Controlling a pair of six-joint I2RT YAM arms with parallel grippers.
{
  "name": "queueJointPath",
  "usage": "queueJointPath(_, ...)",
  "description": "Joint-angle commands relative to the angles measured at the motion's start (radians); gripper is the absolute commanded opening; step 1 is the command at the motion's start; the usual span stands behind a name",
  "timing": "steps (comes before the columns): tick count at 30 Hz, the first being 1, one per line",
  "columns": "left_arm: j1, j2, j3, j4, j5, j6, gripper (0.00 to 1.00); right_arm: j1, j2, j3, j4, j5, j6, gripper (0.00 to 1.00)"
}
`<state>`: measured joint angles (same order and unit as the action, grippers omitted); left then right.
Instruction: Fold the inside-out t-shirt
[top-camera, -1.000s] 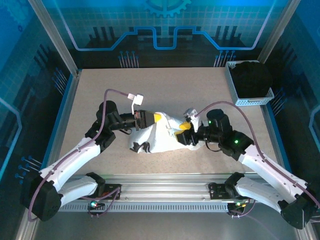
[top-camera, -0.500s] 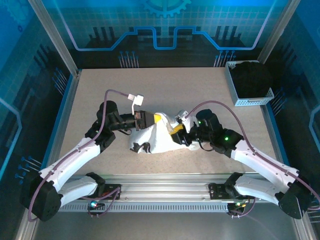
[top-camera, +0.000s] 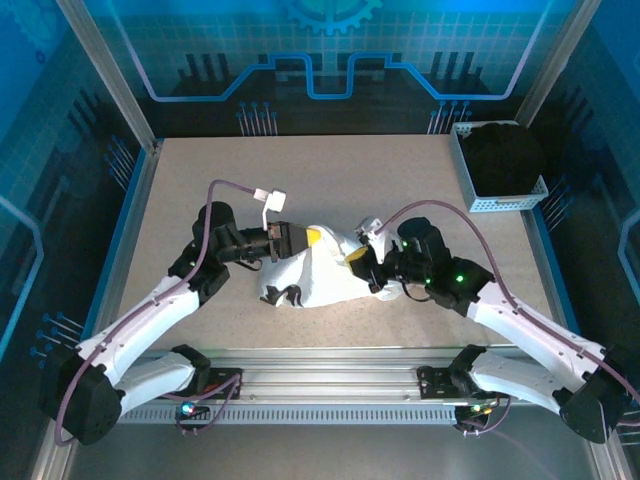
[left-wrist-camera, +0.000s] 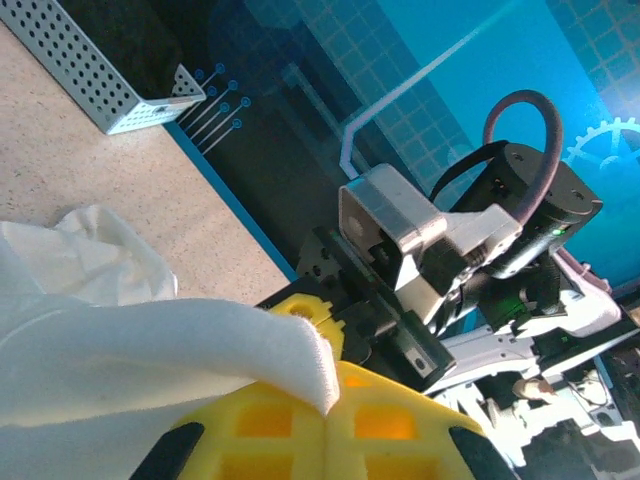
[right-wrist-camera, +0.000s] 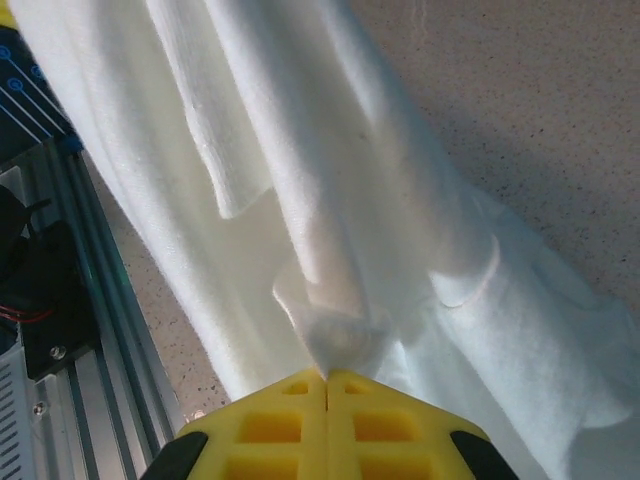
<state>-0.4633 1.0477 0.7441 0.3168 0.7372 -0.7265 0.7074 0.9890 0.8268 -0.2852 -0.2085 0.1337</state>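
Roughly at the middle of the table (top-camera: 300, 170), slightly toward its near edge, the inside-out t-shirt (top-camera: 318, 278) lies bunched in a crumpled white heap, strung between both grippers. At the far right a white basket (top-camera: 497, 203) holds a black garment (top-camera: 503, 155), well apart from the shirt. The left gripper (top-camera: 300, 240) meets the heap's far left side; its yellow jaws are pressed together and seem to pinch a cloth edge draped over them. The right gripper (top-camera: 358, 258) bites the heap's right side, jaws closed tight on a small gathered fold.
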Motion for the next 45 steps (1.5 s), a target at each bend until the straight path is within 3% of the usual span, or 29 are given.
queueJointPath(1, 0.032, -0.042, -0.017, -0.038, -0.063, 0.039, 0.00, -0.054, -0.077, 0.047, -0.025, -0.005, 0.011, 0.00)
queueJointPath(7, 0.107, -0.063, -0.091, 0.029, -0.063, -0.025, 0.00, -0.192, -0.173, -0.007, 0.088, -0.150, 0.126, 0.00)
queueJointPath(12, 0.109, -0.047, -0.098, -0.021, -0.056, 0.030, 0.00, -0.209, -0.169, -0.032, 0.135, -0.186, 0.151, 0.00)
queueJointPath(18, 0.102, -0.035, -0.099, -0.175, -0.179, 0.143, 0.05, -0.206, -0.119, -0.011, 0.199, -0.269, 0.174, 0.00)
queueJointPath(22, 0.051, -0.029, -0.042, -0.382, -0.383, 0.248, 0.24, -0.175, -0.067, 0.014, 0.226, -0.279, 0.188, 0.00)
queueJointPath(27, -0.103, -0.066, 0.050, -0.632, -0.793, 0.381, 0.50, -0.146, -0.010, 0.043, 0.230, -0.262, 0.210, 0.00)
queueJointPath(30, -0.170, -0.089, 0.070, -0.689, -0.914, 0.415, 0.58, -0.134, 0.015, 0.048, 0.222, -0.262, 0.204, 0.00)
queueJointPath(34, -0.237, -0.103, 0.074, -0.684, -0.904, 0.447, 0.56, -0.134, 0.023, 0.048, 0.206, -0.249, 0.195, 0.00)
queueJointPath(40, -0.312, -0.071, 0.097, -0.677, -0.810, 0.444, 0.37, -0.134, 0.027, 0.081, 0.182, -0.237, 0.178, 0.00)
queueJointPath(45, -0.314, -0.013, 0.113, -0.644, -0.754, 0.386, 0.41, -0.133, 0.036, 0.080, 0.187, -0.244, 0.177, 0.00)
